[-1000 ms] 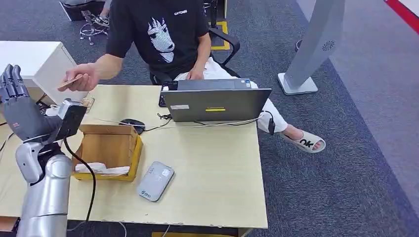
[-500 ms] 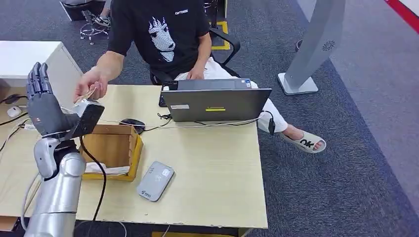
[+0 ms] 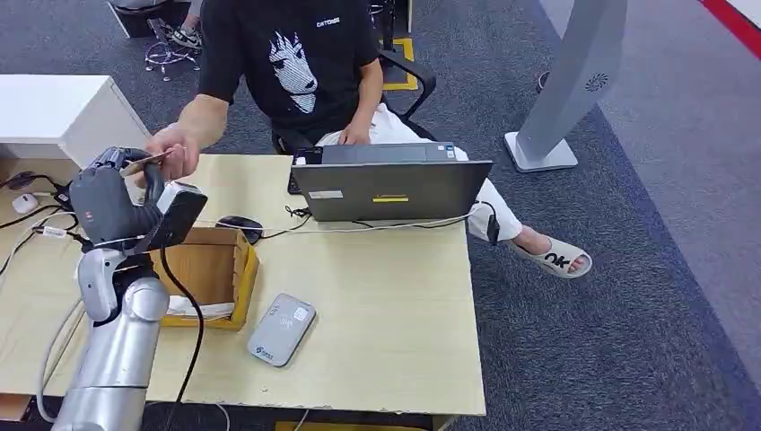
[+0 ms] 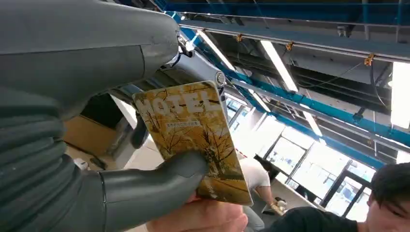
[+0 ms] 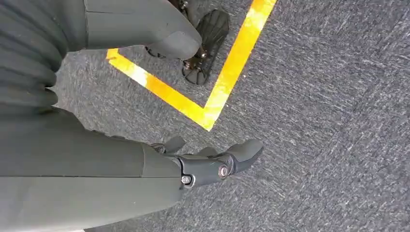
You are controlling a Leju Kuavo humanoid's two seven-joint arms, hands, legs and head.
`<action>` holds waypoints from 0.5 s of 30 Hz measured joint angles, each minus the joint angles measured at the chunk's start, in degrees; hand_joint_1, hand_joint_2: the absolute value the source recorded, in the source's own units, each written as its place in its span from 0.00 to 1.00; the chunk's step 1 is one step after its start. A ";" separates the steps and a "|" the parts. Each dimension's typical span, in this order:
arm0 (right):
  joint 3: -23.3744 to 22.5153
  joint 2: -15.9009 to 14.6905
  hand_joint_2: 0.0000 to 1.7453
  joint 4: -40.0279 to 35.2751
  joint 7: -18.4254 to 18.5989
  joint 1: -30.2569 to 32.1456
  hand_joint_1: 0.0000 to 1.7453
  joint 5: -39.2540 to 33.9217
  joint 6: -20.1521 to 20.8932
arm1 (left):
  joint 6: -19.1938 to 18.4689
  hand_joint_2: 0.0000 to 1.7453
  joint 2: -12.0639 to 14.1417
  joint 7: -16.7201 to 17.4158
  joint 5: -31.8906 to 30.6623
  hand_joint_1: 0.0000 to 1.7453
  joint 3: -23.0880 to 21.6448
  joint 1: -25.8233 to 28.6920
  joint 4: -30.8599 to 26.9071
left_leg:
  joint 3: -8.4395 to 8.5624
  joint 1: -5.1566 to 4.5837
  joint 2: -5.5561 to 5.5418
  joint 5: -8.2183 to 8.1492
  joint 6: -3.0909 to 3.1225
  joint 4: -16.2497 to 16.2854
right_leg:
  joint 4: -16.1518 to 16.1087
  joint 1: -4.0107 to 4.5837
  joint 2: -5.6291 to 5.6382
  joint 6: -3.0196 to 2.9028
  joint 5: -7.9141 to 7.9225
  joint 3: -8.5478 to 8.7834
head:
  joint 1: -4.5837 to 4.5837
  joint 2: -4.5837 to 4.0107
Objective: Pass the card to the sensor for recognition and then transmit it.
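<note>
A gold-patterned card [image 3: 146, 162] marked HOTEL [image 4: 193, 135] sits between my left hand [image 3: 112, 202] and a seated person's hand [image 3: 179, 148], above the table's far left corner. In the left wrist view my thumb [image 4: 145, 188] presses the card's face against my fingers behind it, while the person's fingers [image 4: 203, 220] still touch its lower edge. The sensor, a flat grey-white card reader [image 3: 282, 329], lies on the table near the front edge. My right hand [image 5: 193, 164] hangs over grey carpet with its fingers apart and nothing in it.
An open cardboard box [image 3: 247, 278] holding papers stands under my left arm. A grey laptop [image 3: 390, 189], a black mouse [image 3: 240, 224] and cables sit on the wooden table [image 3: 386, 305]. A white cabinet [image 3: 54, 103] stands at the left and a grey kiosk stand [image 3: 574, 81] on the carpet at the right.
My left hand, raised with fingers straight before, has swung right to the person's hand and curled its fingers around the card. The person brought the card down toward it.
</note>
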 joint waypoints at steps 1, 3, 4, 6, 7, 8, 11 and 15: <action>0.00 0.00 1.00 0.00 0.00 0.00 0.00 0.00 0.00 | 0.00 1.00 0.00 0.00 0.00 1.00 0.00 0.00 0.00 | 0.00 0.00 0.00 0.00 0.00 0.00 | 0.00 0.00 0.00 0.00 0.00 0.00 | -0.02 0.00; 0.00 0.00 1.00 0.00 0.00 0.02 0.00 0.00 0.00 | 0.00 1.00 0.02 0.00 0.00 1.00 0.00 0.00 0.00 | 0.00 0.00 0.00 0.00 0.00 0.00 | 0.00 0.00 0.00 0.00 0.00 0.00 | -0.02 0.00; 0.00 0.00 1.00 0.00 0.00 0.02 0.00 0.00 0.00 | 0.00 1.00 0.02 0.00 0.00 1.00 0.00 0.00 0.02 | 0.00 0.00 0.00 0.00 0.00 0.00 | 0.00 0.00 0.00 0.00 0.00 0.01 | 0.00 0.00; 0.00 0.00 1.00 0.00 0.00 0.02 0.00 0.00 0.00 | 0.00 1.00 0.00 0.00 0.00 1.00 0.00 -0.02 0.02 | 0.00 -0.01 0.00 0.00 0.00 0.00 | 0.00 -0.01 0.00 0.00 0.00 0.01 | 0.00 0.00; 0.00 0.00 1.00 0.00 0.00 0.02 0.00 0.00 0.00 | 0.00 1.00 0.02 0.00 0.00 1.00 0.00 -0.02 0.02 | 0.00 -0.01 0.00 0.00 0.00 0.00 | 0.00 -0.01 0.00 0.00 0.00 0.01 | -0.02 0.00; 0.00 0.00 1.00 0.00 0.00 0.02 0.00 0.00 0.00 | 0.00 1.00 0.02 0.00 0.00 1.00 0.00 -0.02 0.02 | 0.00 -0.01 0.00 0.00 0.00 0.00 | 0.00 -0.01 0.00 0.00 0.00 0.01 | 0.00 0.00; 0.00 0.00 1.00 0.00 0.00 0.02 0.00 0.00 0.00 | 0.00 1.00 0.02 0.00 0.00 1.00 0.00 -0.02 0.02 | -0.01 -0.01 0.00 0.00 0.00 0.00 | 0.00 -0.01 0.00 0.00 0.00 0.01 | 0.00 0.00; 0.00 0.00 1.00 0.00 0.00 0.02 0.00 0.00 0.02 | 0.00 1.00 0.02 0.00 0.00 1.00 0.00 -0.02 0.02 | -0.01 -0.01 0.00 0.00 0.00 0.00 | 0.00 -0.01 0.00 0.00 0.00 0.01 | 0.00 0.00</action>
